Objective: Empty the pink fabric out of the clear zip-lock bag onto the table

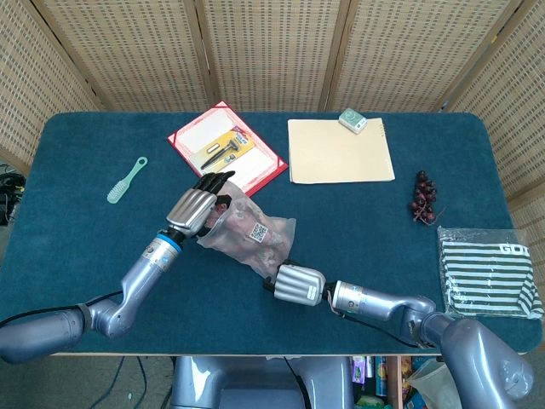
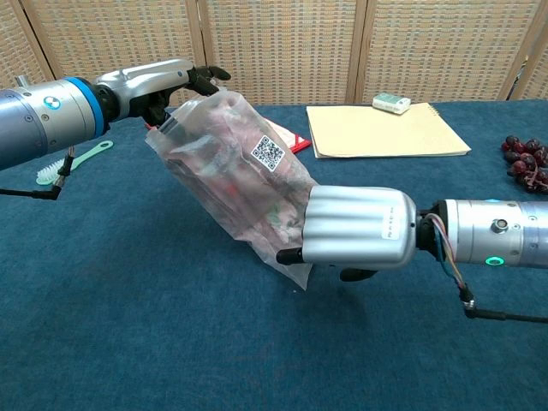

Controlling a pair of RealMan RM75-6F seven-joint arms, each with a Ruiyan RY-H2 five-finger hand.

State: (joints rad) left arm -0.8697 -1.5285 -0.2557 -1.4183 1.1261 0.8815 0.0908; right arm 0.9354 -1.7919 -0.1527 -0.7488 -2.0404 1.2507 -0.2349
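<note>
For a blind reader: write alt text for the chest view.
The left robot hand holds up a clear bag of pink fabric by its top, while the right robot hand reaches its lower end, over a blue table.

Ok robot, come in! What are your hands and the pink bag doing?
Left hand holds the bag by its top, lifted. Right hand against the bag's bottom corner, grip hidden. Pink fabric not out yet. Nothing in the way.
</note>
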